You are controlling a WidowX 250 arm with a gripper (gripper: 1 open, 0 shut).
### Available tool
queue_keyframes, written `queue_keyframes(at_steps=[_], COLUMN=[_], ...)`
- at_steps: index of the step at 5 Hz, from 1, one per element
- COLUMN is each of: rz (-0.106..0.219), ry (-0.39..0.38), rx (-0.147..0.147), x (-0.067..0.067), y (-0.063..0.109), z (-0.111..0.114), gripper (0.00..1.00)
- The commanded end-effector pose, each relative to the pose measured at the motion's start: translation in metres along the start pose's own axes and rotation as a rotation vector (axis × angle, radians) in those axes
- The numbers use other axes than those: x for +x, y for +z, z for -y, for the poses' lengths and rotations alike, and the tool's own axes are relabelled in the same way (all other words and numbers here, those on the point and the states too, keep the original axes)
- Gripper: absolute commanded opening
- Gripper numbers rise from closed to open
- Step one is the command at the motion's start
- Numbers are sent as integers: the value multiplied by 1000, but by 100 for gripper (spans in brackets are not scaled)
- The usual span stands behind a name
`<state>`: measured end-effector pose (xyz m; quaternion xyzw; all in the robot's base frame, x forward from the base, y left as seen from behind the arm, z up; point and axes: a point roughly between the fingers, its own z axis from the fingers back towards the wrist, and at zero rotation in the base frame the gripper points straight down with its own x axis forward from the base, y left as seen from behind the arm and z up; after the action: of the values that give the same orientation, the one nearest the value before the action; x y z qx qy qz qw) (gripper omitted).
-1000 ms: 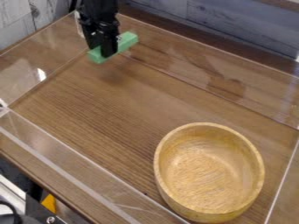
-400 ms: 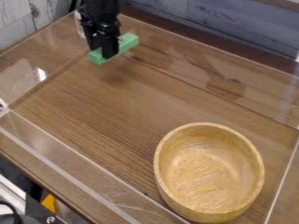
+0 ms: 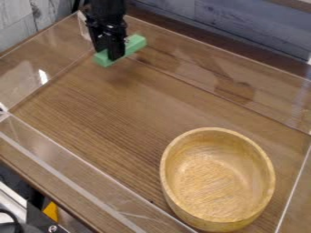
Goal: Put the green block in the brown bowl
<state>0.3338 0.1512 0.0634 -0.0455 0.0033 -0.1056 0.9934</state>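
At the far left of the wooden table, the green block [image 3: 124, 49] sits between the black fingers of my gripper [image 3: 109, 50], which comes down on it from above and is shut on it. Parts of the block stick out on both sides of the fingers; whether it rests on the table or hangs just above it I cannot tell. The brown bowl [image 3: 219, 177], a large round wooden one with a thick rim, stands empty at the near right, well away from the gripper.
Clear plastic walls [image 3: 73, 173] ring the wooden tabletop [image 3: 122, 109], with a low edge along the front and left. A grey plank wall [image 3: 243, 23] runs behind.
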Motion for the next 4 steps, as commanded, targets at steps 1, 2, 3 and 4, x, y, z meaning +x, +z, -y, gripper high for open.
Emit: queue_keyframes(at_steps=[1,2,3,4], rz=[15,20,22,11], ry=[-52,9,-2,-48], rx=[16,-5,-20,-41], x=[-7,-15,-22,-28], y=[15,29,45,53], z=[36,73,109,155], gripper=[0,0,0,0])
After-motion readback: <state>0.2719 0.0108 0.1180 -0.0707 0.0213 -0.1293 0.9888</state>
